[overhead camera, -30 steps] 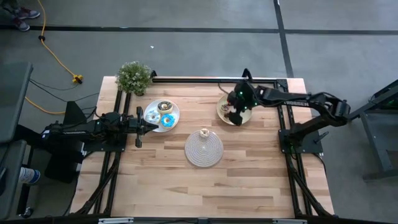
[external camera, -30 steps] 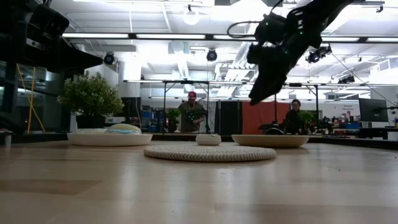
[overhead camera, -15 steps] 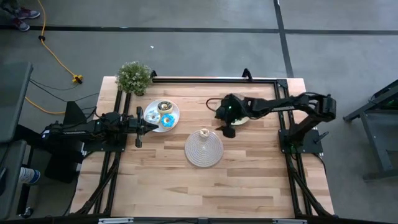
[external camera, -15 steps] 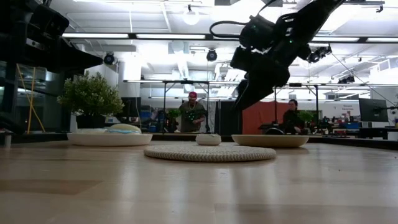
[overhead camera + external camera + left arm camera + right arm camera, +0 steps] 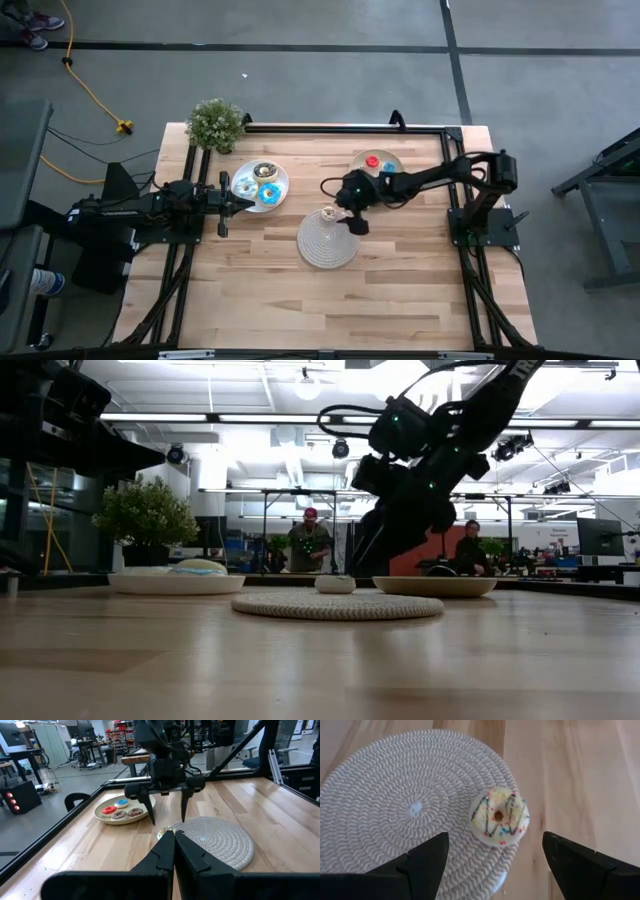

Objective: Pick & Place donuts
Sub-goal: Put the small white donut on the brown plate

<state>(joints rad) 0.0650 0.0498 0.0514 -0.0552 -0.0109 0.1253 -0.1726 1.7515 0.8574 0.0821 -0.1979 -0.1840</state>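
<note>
A white-iced donut (image 5: 500,816) with dark stripes and sprinkles lies flat on the far rim of the round woven mat (image 5: 327,240). My right gripper (image 5: 495,857) hangs open above it, one finger on either side, touching nothing. It also shows as the right gripper (image 5: 166,819) in the left wrist view. Red, blue and brown minis (image 5: 121,809) lie on the yellow-green plate (image 5: 388,155). More donuts (image 5: 266,184) sit on the white plate (image 5: 281,186). My left gripper (image 5: 174,839) waits shut beside that plate, at the table's left.
A potted plant (image 5: 215,123) stands at the far left corner. A black frame rail (image 5: 330,128) runs along the far edge. Bare wood stretches across the near half of the table. People stand in the room beyond the table in the low view.
My right gripper has swung from above the yellow-green plate toward the table's left and near side. It has come down and now hangs over the donut on the mat's far rim. The donuts have stayed where they were.
</note>
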